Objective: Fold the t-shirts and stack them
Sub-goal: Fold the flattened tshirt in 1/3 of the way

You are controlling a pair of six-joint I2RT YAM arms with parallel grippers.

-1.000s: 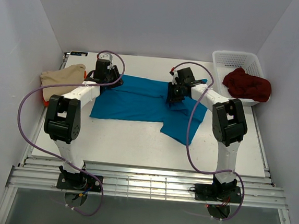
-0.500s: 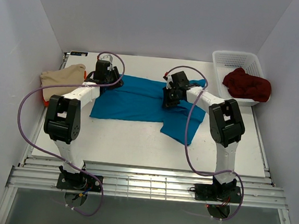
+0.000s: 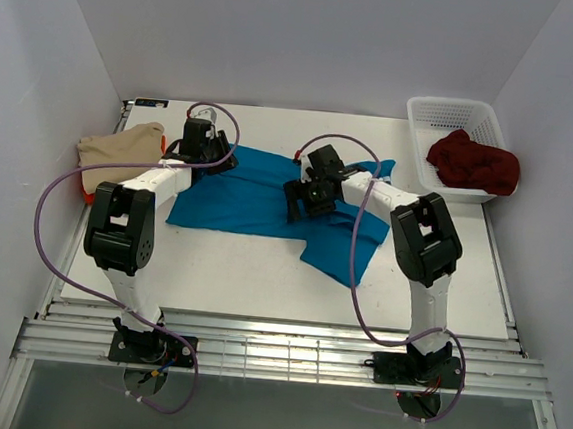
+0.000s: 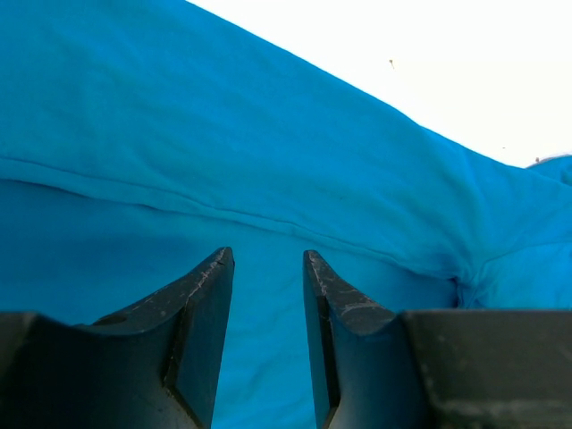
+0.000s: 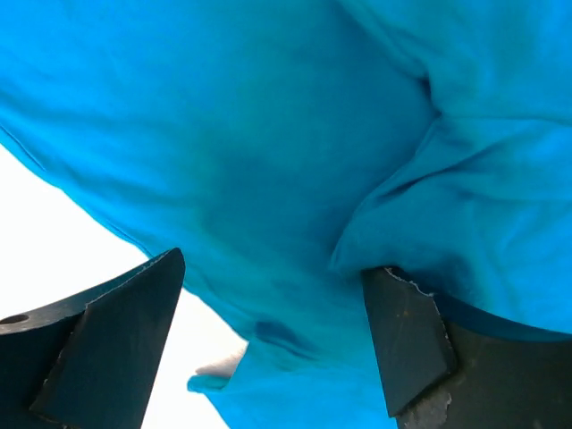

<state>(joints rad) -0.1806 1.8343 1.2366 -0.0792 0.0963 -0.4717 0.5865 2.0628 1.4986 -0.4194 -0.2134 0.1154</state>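
Flat on table (image 3: 261, 273) for folding: teal t-shirt (image 3: 248, 196). Left fingers (image 4: 201, 331) half-spread at its far-left corner, probably anchoring. Right fingers (image 5: 125, 331) spread wide over middle, pinching nothing.

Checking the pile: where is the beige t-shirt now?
Top view: the beige t-shirt lies at the table's left edge, left of the left pincer and the teal t-shirt.

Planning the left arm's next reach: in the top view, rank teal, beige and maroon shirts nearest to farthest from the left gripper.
1. Teal shirt, beneath the left gripper.
2. Beige shirt, at its left.
3. Maroon shirt, far right, in basket.
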